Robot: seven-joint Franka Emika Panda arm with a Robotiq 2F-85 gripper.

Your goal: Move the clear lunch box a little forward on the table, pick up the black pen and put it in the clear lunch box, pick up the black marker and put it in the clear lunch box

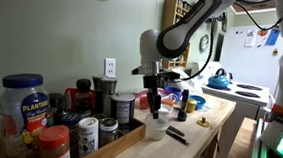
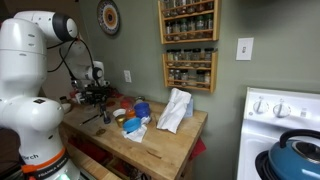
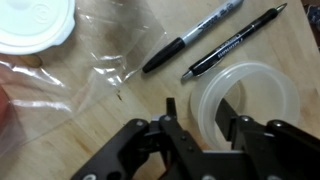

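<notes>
The clear lunch box [image 3: 268,76] is a small round translucent tub on the wooden table, at lower right in the wrist view. It also shows in an exterior view [image 1: 156,128]. My gripper [image 3: 200,112] is open and straddles the tub's near wall, with one finger inside and one outside. A small gap still shows at the outer finger. The black marker [image 3: 190,38] and the black pen [image 3: 235,42] lie side by side on the table just beyond the tub. They show as dark sticks in an exterior view [image 1: 177,135]. The gripper hangs over the table in both exterior views [image 2: 100,104].
A white round lid [image 3: 35,25] and a crumpled clear plastic sheet [image 3: 105,55] lie beside the pens. Spice jars and a peanut jar [image 1: 24,106] crowd the near end of the table. A stove with a blue kettle [image 1: 219,79] stands beyond, and a white cloth [image 2: 175,110] lies on the counter.
</notes>
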